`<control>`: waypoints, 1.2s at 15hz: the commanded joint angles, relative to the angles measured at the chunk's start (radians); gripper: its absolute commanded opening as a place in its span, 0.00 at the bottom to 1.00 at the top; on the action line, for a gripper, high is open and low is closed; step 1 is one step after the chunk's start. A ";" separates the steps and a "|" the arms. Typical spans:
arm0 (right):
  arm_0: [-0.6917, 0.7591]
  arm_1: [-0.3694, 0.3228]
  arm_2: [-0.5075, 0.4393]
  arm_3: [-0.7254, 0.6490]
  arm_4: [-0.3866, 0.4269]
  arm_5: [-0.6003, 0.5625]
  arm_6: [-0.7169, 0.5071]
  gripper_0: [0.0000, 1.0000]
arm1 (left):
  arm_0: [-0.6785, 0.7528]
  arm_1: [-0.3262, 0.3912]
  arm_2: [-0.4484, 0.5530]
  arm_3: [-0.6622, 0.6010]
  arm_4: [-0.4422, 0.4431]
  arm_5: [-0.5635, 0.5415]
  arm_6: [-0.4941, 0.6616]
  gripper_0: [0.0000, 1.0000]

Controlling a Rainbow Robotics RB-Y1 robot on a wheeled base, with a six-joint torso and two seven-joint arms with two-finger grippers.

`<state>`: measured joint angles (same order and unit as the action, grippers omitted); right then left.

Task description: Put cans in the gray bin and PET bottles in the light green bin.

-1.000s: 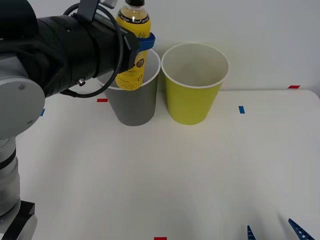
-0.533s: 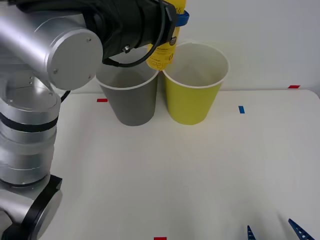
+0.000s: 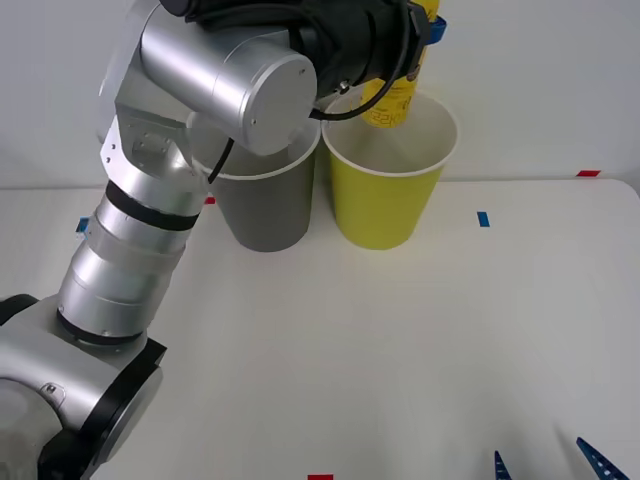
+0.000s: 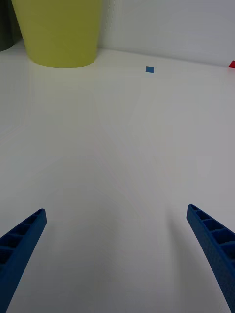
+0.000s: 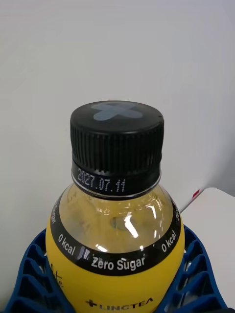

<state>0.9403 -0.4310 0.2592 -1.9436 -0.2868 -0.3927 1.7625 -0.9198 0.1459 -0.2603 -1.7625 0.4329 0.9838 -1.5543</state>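
Bottle (image 3: pixel 395 100) first: it hangs in the left gripper (image 3: pixel 425 30), high over the green bin (image 3: pixel 385 200), with its lower end just above the bin's white rim and inside the ring of the mouth as seen from the front. The blue fingers (image 5: pixel 29 274) press in on both sides of its yellow body, below the black cap (image 5: pixel 116 142) and the band reading "Zero Sugar". The left arm (image 3: pixel 200 90) reaches up and across from the near left, passing over the gray bin (image 3: pixel 265 210), which stands just beside the green one, on the arm's side of the gripper and below it. Both bins sit upright on the table (image 3: pixel 400 350) against the back wall. The right gripper (image 4: pixel 117 254) waits low over the near right of the table, well apart from the bins, its two fingers (image 4: pixel 215 244) spread wide with bare tabletop between them. A small blue mark (image 4: pixel 150 69) lies ahead of it, beside the green bin.
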 commanded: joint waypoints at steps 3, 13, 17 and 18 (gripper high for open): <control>0.000 0.000 0.000 0.000 0.000 0.000 0.000 1.00 | -0.011 -0.063 -0.005 0.110 0.004 -0.111 -0.009 0.00; 0.000 0.000 0.000 0.000 0.000 0.000 0.000 1.00 | -0.019 -0.057 -0.027 0.265 -0.014 -0.277 -0.049 0.00; 0.000 0.000 0.000 0.000 0.000 0.000 0.000 1.00 | -0.019 -0.045 -0.027 0.265 -0.025 -0.280 -0.053 0.00; 0.000 0.000 0.000 0.000 0.000 0.000 0.000 1.00 | -0.019 -0.045 -0.027 0.265 -0.025 -0.281 -0.053 0.00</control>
<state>0.9403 -0.4310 0.2592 -1.9436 -0.2868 -0.3927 1.7625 -0.9391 0.0989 -0.2869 -1.4971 0.4096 0.7049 -1.6073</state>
